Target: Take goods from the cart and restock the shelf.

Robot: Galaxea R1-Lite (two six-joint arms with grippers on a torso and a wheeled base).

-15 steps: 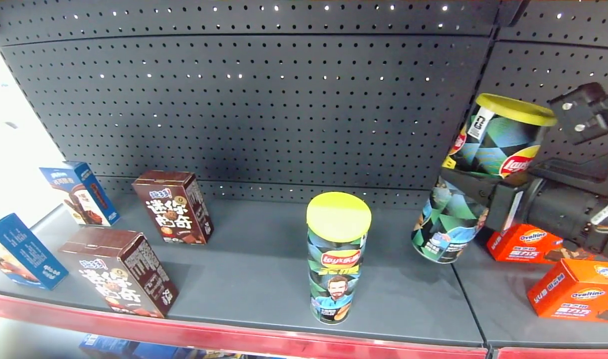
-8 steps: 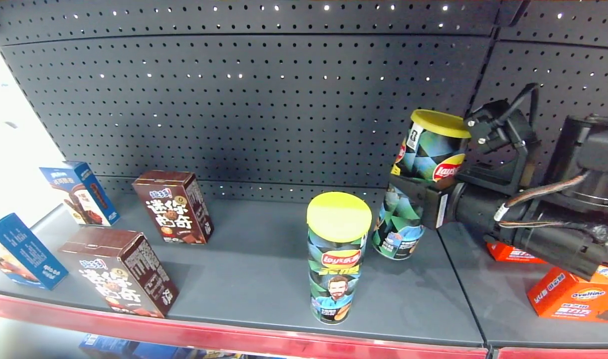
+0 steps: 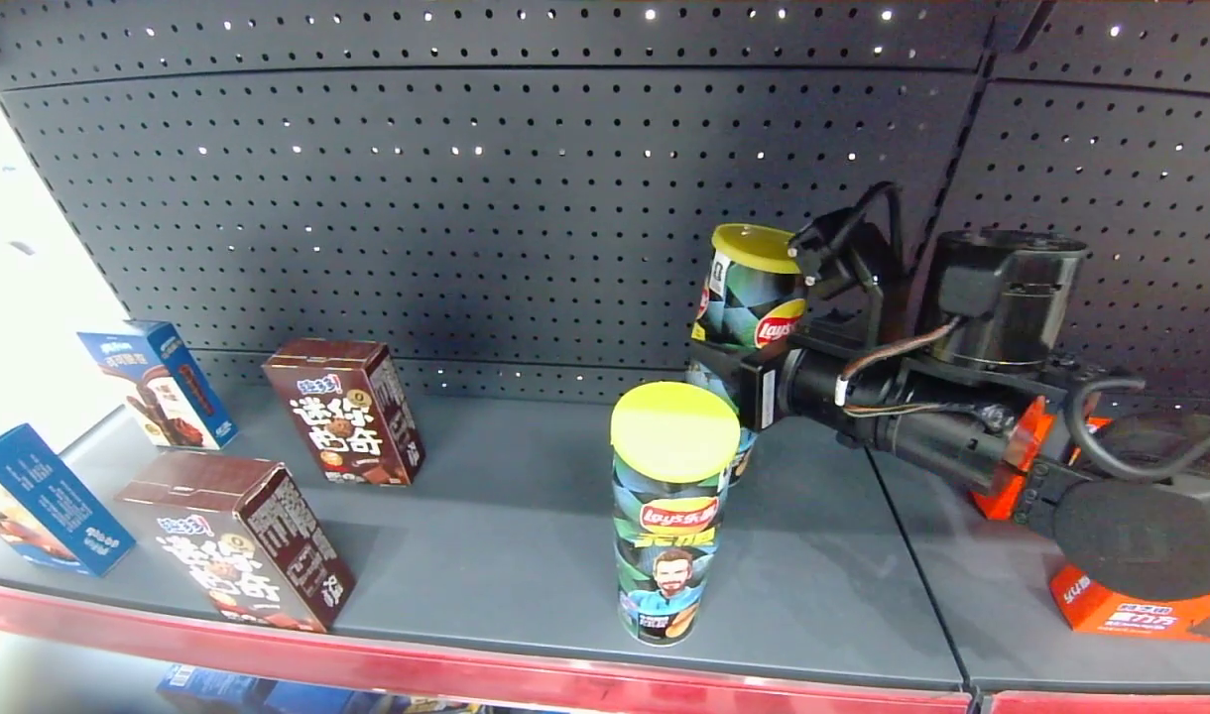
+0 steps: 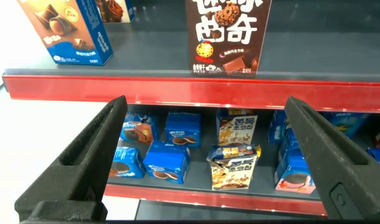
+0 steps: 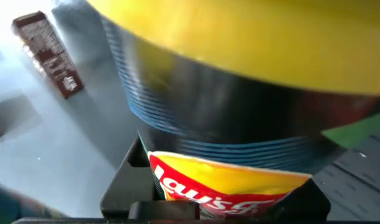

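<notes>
Just behind the standing can [image 3: 672, 516] on the shelf [image 3: 486, 535], the right claw [image 3: 739, 382] clamps a second can [image 3: 754, 297], yellow-lidded with a red-and-yellow logo; the left claw [image 4: 205, 112] gapes wide, empty.

Head camera looks forward and down onto the shelf [image 3: 486, 535] and its pegboard back [image 3: 466, 198], taking in its full width; left wrist camera sits lower, just before the red shelf lip [image 4: 190, 87], facing in between the spread fingers of the left pincer [image 4: 205, 102] toward the lower shelf [image 4: 196, 186]; both catch the front brown cookie box [image 4: 226, 34]; right wrist camera is pressed close against the chip canister [image 5: 240, 106], also caught by the head camera.
</notes>
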